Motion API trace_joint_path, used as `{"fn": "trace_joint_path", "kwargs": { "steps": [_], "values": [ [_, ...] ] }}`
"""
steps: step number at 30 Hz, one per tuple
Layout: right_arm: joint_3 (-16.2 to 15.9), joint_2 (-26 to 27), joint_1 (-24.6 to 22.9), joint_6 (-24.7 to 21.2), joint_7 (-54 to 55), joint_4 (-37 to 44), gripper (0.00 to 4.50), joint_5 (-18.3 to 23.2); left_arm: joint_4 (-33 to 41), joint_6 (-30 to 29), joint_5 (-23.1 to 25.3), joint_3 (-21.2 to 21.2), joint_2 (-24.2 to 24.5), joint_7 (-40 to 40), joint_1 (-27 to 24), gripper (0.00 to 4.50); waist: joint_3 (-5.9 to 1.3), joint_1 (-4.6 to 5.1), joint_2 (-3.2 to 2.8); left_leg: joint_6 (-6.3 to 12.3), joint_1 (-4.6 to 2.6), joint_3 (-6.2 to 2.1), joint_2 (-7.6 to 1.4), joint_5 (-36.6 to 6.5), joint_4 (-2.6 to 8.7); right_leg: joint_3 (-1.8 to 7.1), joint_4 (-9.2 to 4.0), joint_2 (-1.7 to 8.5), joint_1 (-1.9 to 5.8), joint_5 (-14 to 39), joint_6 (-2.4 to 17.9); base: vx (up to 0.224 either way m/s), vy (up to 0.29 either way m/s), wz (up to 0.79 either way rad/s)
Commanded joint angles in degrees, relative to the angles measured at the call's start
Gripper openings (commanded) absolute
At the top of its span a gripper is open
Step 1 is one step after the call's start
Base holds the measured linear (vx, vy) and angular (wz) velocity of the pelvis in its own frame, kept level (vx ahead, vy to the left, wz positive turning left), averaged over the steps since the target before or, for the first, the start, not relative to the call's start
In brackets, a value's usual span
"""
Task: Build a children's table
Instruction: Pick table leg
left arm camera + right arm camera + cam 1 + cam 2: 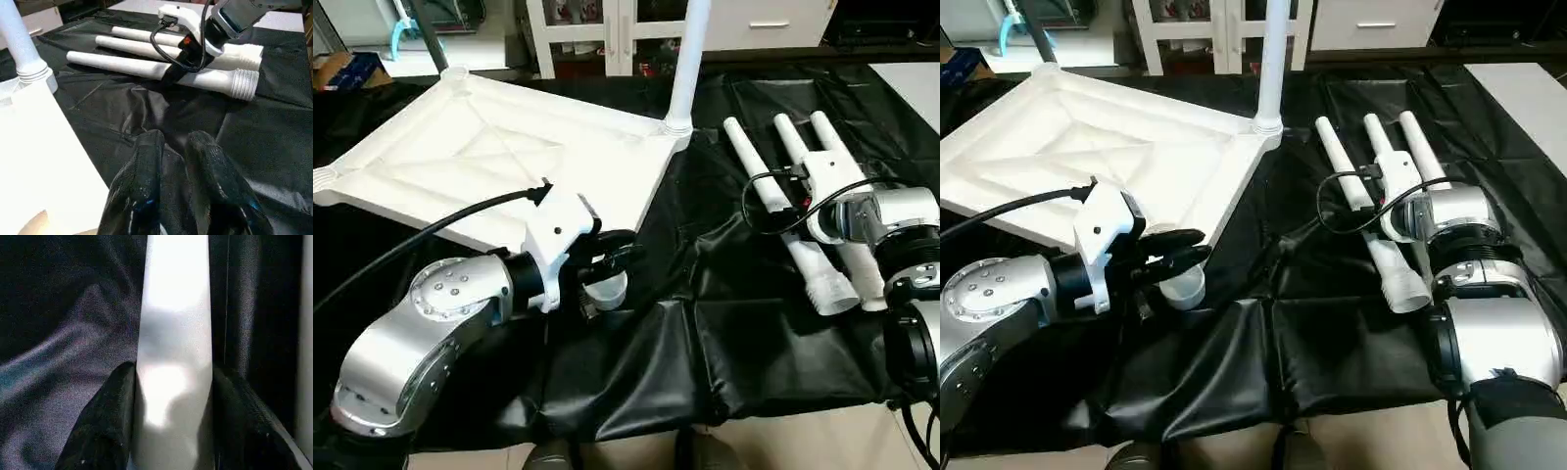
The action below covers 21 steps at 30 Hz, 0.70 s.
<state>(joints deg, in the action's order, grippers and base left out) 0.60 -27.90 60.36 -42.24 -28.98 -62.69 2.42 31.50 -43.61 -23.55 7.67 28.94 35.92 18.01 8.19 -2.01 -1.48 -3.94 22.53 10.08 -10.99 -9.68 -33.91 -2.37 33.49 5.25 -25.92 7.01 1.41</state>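
The children's table top (480, 157) lies underside up on the black cloth, tilted. One white leg (688, 59) stands upright in its far right corner socket. Three more legs lie side by side on the cloth to the right. My right gripper (173, 372) is down over the leftmost lying leg (749, 162), with a black finger pressed against each side of the tube. My left gripper (176, 142) hovers at the top's near right corner, just above a round socket (607, 291). Its fingers stand a narrow gap apart, with only cloth showing between the tips.
A black cloth (705, 343) covers the work surface, with folds near the front edge. White cabinets (607, 29) stand behind, and a cardboard box (337, 69) sits at the far left. A black cable (431, 230) runs along my left forearm.
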Motion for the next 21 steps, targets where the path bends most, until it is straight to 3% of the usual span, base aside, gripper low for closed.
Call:
{"fn": "trace_joint_path", "kwargs": {
  "steps": [1,5,10,15,16,21],
  "values": [
    [0.47,-1.10,1.48,0.51,0.36,0.06,1.76,-0.23,-0.19,0.62,0.48,0.35,0.71,-0.08,0.29,1.00,-4.94,-0.14,0.38,3.16,-0.87,0.55,-0.68,-10.41,3.19,1.04,-2.48,1.06,3.97,13.56,14.73,0.000,0.000,0.00],
    [1.34,-1.24,1.92,0.53,0.57,0.29,1.74,0.27,-0.25,0.68,0.39,-0.47,0.72,-0.14,0.46,1.00,-4.95,-0.13,0.38,2.54,-0.82,0.50,-0.64,-11.45,3.17,1.03,-2.55,1.09,3.97,15.04,14.19,0.000,0.000,0.00],
    [5.33,-1.14,3.37,-1.62,0.56,4.01,1.74,3.97,-2.11,1.02,0.00,-3.37,-1.07,-2.44,2.25,1.00,-4.58,0.00,0.65,2.04,-0.77,0.49,-0.48,-13.90,3.13,1.10,-2.80,1.01,3.73,18.29,12.80,0.000,0.000,0.00],
    [8.58,-1.54,3.31,-8.46,-0.70,12.76,1.74,7.98,-4.65,1.59,0.28,-5.76,-3.93,-6.11,4.60,1.00,-4.73,-0.08,0.60,1.64,-0.98,0.33,-0.39,-14.16,3.10,1.05,-2.99,0.88,3.48,19.35,10.81,0.000,0.000,0.00],
    [8.88,-1.87,2.79,-10.41,-1.23,15.60,1.74,8.62,-4.74,1.31,-0.09,-6.01,-4.31,-6.33,4.90,1.00,-4.55,-0.15,0.28,1.59,-0.83,0.26,-0.28,-13.76,3.21,1.01,-2.98,0.74,3.60,19.06,10.70,0.000,0.000,0.00],
    [10.40,-2.96,1.58,-18.45,-2.91,26.51,1.74,11.59,-5.59,0.29,-1.88,-7.12,-5.93,-6.63,6.45,1.00,-4.76,-0.46,0.11,2.06,-0.74,0.21,-0.38,-11.17,3.16,1.05,-2.55,0.71,3.68,14.49,12.09,0.000,0.000,0.00]
  ]
}}
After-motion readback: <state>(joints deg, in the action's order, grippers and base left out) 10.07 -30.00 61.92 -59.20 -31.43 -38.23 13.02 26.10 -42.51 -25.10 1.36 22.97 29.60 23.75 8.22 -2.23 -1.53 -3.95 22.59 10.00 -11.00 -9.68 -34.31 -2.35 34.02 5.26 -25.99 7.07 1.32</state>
